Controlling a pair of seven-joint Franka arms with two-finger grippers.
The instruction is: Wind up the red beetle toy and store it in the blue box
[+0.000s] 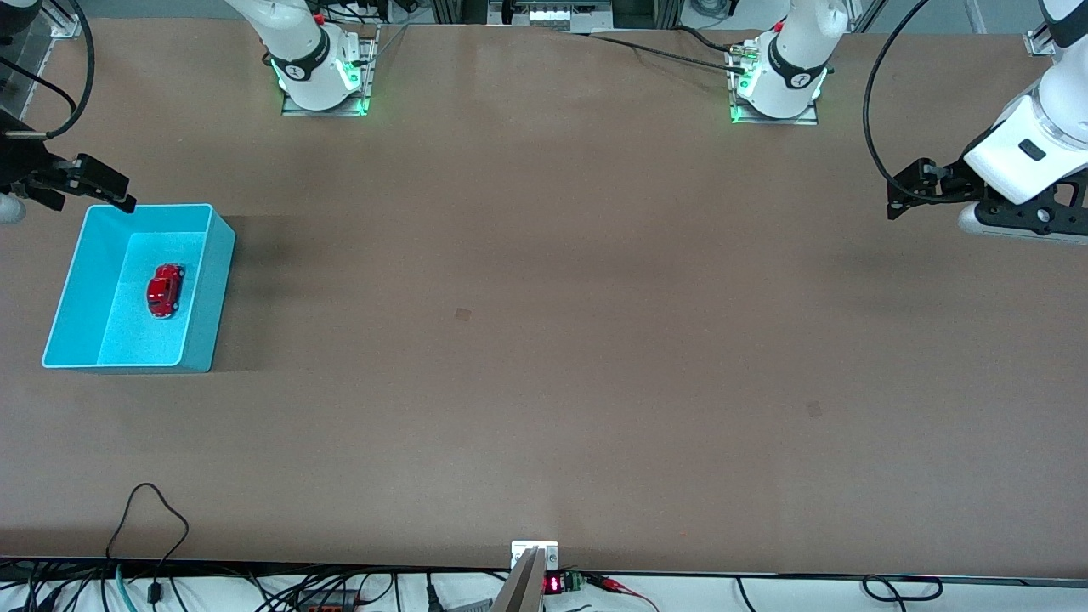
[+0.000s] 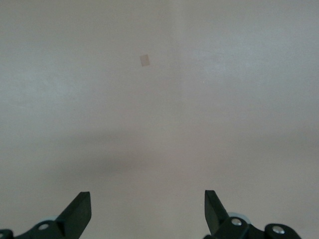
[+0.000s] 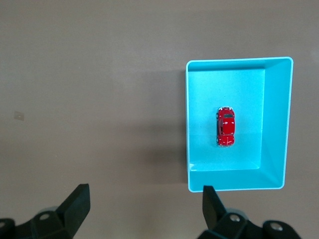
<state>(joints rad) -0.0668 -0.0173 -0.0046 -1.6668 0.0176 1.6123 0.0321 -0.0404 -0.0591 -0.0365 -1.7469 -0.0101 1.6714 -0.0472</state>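
The red beetle toy (image 1: 165,290) lies on the floor of the blue box (image 1: 211,297), which stands at the right arm's end of the table. In the right wrist view the toy (image 3: 225,127) rests mid-floor in the box (image 3: 239,60), touching no wall. My right gripper (image 1: 93,197) is open and empty, in the air over the table just outside the box's corner that is toward the arm bases; its wrist view (image 3: 144,191) shows bare table between the fingers. My left gripper (image 1: 894,200) is open and empty, waiting over the left arm's end of the table (image 2: 147,199).
Two arm bases (image 1: 323,81) (image 1: 778,89) stand along the table edge farthest from the front camera. Small dark square marks (image 1: 462,314) (image 1: 813,409) lie on the brown table. Cables (image 1: 149,527) run along the edge nearest the front camera.
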